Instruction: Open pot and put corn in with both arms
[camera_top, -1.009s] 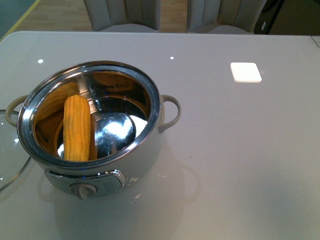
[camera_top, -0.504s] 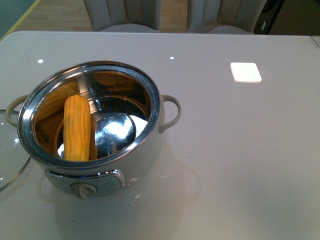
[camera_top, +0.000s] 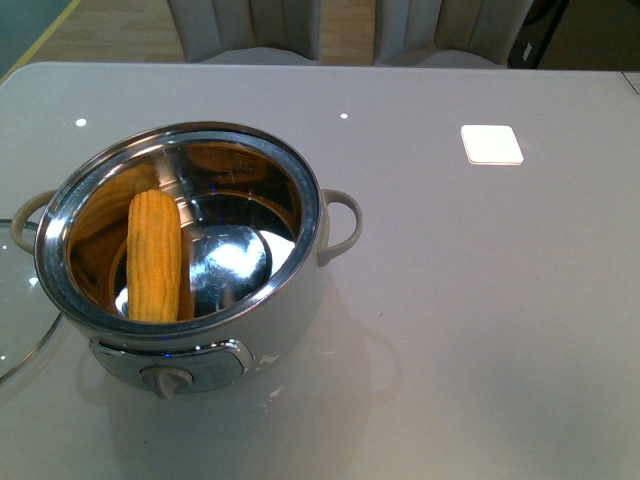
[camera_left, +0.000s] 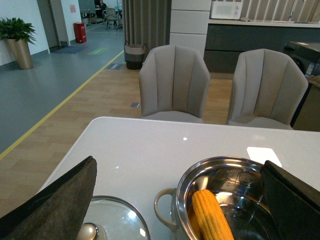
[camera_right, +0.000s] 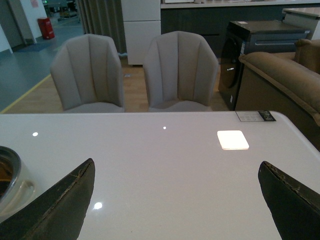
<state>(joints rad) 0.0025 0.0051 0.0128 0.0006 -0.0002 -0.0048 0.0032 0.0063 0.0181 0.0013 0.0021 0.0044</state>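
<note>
On the desk (camera_top: 480, 300), toward its left side, the pot (camera_top: 185, 250) stands uncovered with the corn (camera_top: 154, 256) propped on end inside the steel bowl, against the near-left wall. Its glass lid (camera_top: 18, 305) lies flat just left of the pot. The white square on the desk top is only a light's reflection. Both the left jaws (camera_left: 170, 200) and right jaws (camera_right: 175, 200) are spread wide, holding nothing.
</note>
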